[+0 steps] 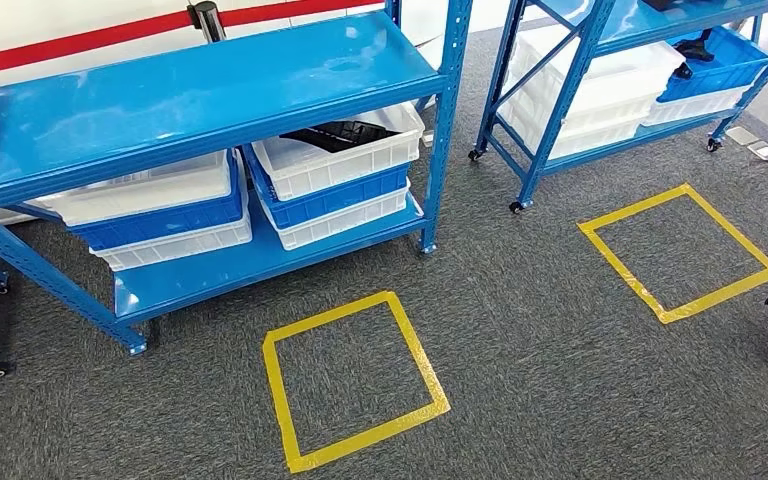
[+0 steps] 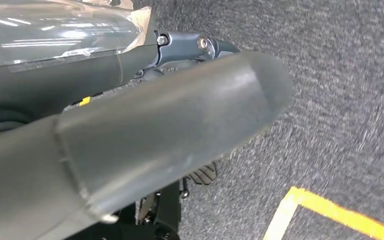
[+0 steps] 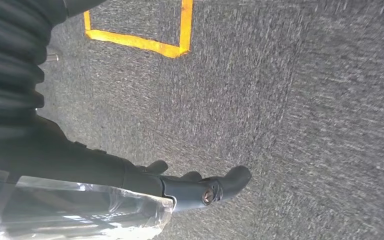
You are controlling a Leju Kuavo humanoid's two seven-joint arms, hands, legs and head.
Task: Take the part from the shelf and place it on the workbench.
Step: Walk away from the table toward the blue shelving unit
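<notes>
Both hands hanging empty over carpet: left hand point(image 2: 145, 145), right hand point(image 3: 130, 175), fingers loosely extended. Risk: black part point(image 1: 340, 135) deep in white bin point(image 1: 345, 160) under shelf point(image 1: 200, 100) front edge; reach could snag.

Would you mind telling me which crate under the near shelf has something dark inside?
The top white crate of the right-hand stack; a black part lies in it. The left stack's top crate shows nothing dark.

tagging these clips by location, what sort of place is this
Probably a warehouse or factory parts area: blue metal shelving racks hold stacked white and blue plastic bins, one on wheels, and yellow tape squares mark standing spots on the grey carpet floor.
</notes>
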